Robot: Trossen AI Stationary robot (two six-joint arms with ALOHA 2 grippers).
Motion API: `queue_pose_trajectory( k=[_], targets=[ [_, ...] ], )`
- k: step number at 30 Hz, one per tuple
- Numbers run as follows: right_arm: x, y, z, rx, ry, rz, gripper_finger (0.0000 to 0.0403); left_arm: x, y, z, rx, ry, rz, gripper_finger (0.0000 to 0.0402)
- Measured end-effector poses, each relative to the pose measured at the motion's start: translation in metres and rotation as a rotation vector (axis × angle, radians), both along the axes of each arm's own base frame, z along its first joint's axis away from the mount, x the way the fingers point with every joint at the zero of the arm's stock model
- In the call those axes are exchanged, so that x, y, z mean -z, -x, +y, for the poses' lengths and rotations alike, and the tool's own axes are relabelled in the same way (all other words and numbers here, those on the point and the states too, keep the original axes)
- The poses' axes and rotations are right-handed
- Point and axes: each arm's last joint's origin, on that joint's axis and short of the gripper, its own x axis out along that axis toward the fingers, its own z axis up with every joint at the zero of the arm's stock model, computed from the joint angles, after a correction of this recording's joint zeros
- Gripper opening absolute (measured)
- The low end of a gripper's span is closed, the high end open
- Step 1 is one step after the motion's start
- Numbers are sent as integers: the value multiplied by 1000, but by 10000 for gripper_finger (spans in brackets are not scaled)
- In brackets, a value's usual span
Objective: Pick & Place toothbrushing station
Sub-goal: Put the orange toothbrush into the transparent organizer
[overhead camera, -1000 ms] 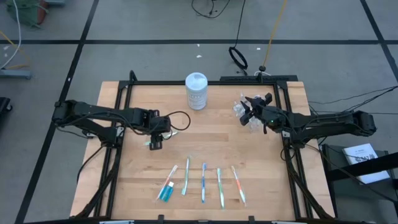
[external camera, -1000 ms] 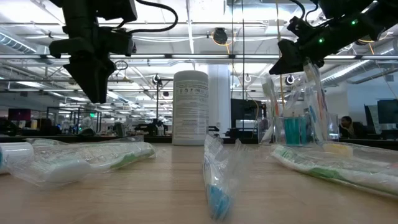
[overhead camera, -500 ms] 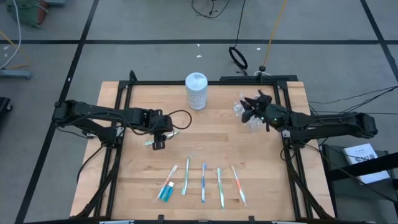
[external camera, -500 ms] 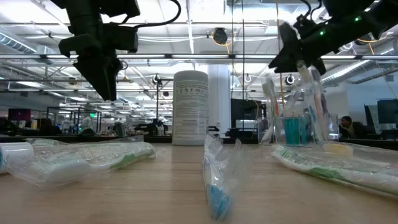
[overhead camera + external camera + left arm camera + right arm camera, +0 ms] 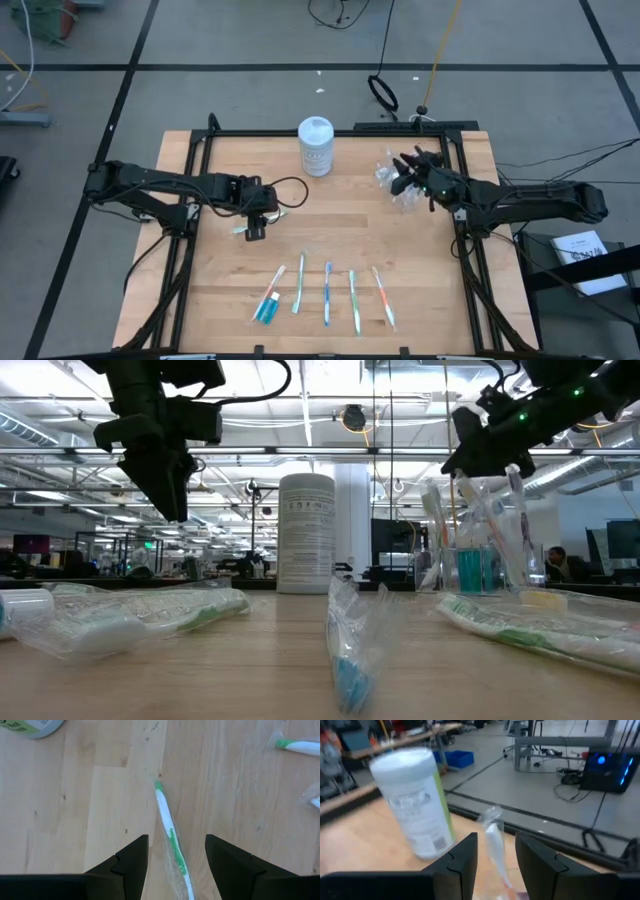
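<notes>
The right gripper (image 5: 403, 177) has swung over the clear cup (image 5: 476, 568), right of the white canister (image 5: 316, 146), jaws apart around a wrapped brush (delivery looks near). The left gripper (image 5: 176, 865), jaws apart, has stopped over a green toothbrush (image 5: 170, 834).

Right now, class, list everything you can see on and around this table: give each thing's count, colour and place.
Table: one, light wood, black-framed.
Canister: one, white, far middle.
Clear cup: one, holding wrapped toothbrushes, far right.
Row of toothbrushes: five wrapped, pink, green, blue, green and orange, near middle.
Toothpaste tube: one, teal, left end of the row.
Green toothbrush: one, wrapped, left of centre.
Left end effector: open, above the green toothbrush.
Right end effector: open, over the clear cup.
</notes>
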Motion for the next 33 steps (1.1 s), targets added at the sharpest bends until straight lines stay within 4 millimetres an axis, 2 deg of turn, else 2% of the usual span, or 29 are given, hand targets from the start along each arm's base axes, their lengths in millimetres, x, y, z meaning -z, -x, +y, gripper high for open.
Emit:
queue_pose_trajectory(
  k=[6, 10, 13, 19, 22, 27, 30, 33],
  targets=[
    [5, -5, 3, -201, 69, 160, 125, 0, 0, 0, 0, 0, -1, 202],
    [4, -2, 0, -93, 185, 273, 125, 0, 0, 0, 0, 0, -1, 203],
    [-2, -3, -1, -45, 207, 224, 125, 0, 0, 0, 0, 0, -1, 203],
    [-15, -9, 2, -170, 273, 113, 125, 0, 0, 0, -6, 2, -6, 202],
    [-20, -11, 7, -260, 281, 46, 125, 0, 0, 0, -19, 7, -8, 202],
    [-22, -20, 25, -581, 279, -38, 125, 0, -1, 0, -36, 13, -11, 202],
    [-20, -30, 40, -738, 371, -35, 125, 0, 0, -1, 35, -12, 0, 202],
    [-17, -41, 54, -789, 492, -19, 125, 0, -1, -3, 69, -21, 3, 202]
  ],
)
